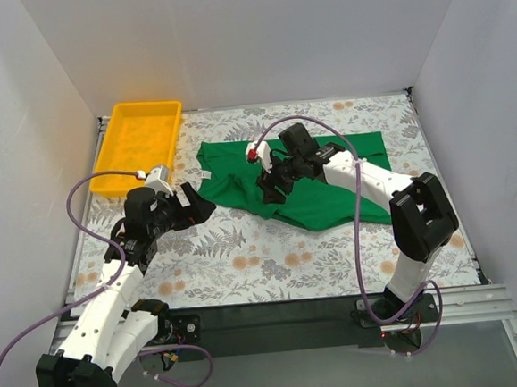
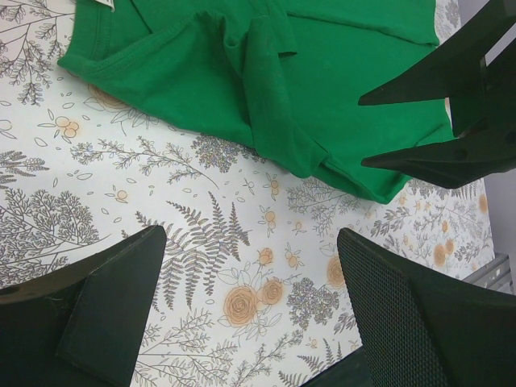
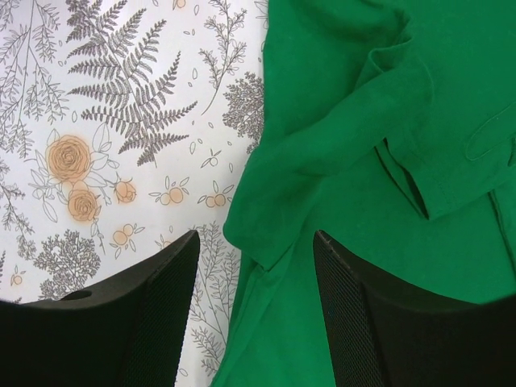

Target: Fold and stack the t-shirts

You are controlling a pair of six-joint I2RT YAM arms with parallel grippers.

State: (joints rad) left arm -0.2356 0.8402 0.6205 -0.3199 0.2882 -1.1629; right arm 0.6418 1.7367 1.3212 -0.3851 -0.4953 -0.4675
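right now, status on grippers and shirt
Left gripper open, beside green t-shirt. Right gripper open over it. T-shirt rumpled, unfolded. Nothing in the way.

The left arm [image 1: 106,300] rises from its base at the near left corner and leans forward, its wrist turned toward the right. The left fingers [image 2: 97,322] point that way and are spread wide apart. The right arm [image 1: 379,182] bends sharply at its raised elbow and reaches back to the left, wrist tipped downward. The right fingers [image 3: 137,322] are parted with a narrower gap.
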